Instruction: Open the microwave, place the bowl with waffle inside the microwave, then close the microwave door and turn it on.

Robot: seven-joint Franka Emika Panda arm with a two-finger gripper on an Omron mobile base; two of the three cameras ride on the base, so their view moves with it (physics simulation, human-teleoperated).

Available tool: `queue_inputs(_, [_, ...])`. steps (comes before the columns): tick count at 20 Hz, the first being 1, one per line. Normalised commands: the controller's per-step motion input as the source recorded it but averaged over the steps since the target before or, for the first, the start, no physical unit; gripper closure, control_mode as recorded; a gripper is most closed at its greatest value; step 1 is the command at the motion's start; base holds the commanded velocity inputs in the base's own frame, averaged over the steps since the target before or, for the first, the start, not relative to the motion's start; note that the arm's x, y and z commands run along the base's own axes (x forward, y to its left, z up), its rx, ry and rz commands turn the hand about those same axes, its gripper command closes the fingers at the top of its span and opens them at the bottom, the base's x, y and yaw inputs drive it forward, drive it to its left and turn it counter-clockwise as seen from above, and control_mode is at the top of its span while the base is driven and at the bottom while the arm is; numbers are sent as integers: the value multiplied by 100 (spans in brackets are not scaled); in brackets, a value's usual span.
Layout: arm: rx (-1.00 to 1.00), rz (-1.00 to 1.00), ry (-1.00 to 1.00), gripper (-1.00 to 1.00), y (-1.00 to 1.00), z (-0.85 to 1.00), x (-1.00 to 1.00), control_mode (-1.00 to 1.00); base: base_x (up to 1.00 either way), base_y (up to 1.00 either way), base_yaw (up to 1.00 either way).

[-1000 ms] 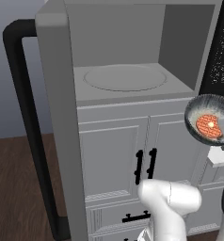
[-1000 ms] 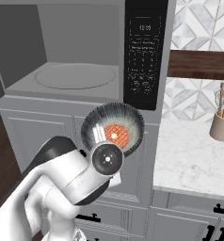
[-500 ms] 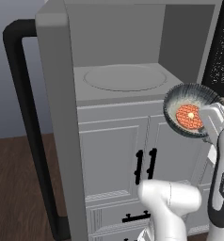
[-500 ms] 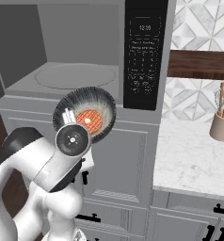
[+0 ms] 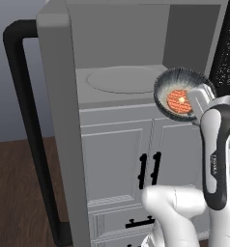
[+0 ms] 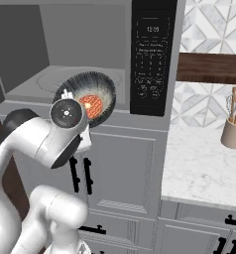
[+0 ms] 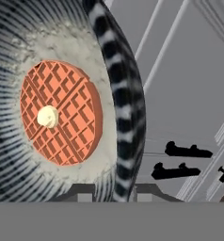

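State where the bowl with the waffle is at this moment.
The bowl is held up by the hand in front of the open microwave, at its front right corner beside the button panel, not yet on the turntable.

Even, flat rendered light, soft faint shadows, no glare, sharp focus, hand view slightly blocky

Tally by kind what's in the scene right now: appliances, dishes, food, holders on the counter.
Microwave, door open: 1
Bowl, gripped at its rim: 1
Waffle in the bowl: 1
Utensil holder on the counter: 1
Total: 4
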Motion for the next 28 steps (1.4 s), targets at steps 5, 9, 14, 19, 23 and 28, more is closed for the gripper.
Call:
queue_inputs(5, [0, -1, 0, 100, 36, 35, 55, -100, 0, 0, 0])
queue_inputs(9, [0, 0, 0, 100, 55, 44, 12, -100, 0, 0, 0])
queue_inputs(14, [0, 0, 0, 100, 34, 33, 29, -100, 0, 0, 0])
queue_inputs(19, [0, 0, 0, 100, 12, 7, 58, -100, 0, 0, 0])
queue_inputs(23, [0, 0, 0, 100, 13, 8, 57, -100, 0, 0, 0])
queue_inputs(28, [0, 0, 0, 100, 5, 14, 39, -100, 0, 0, 0])
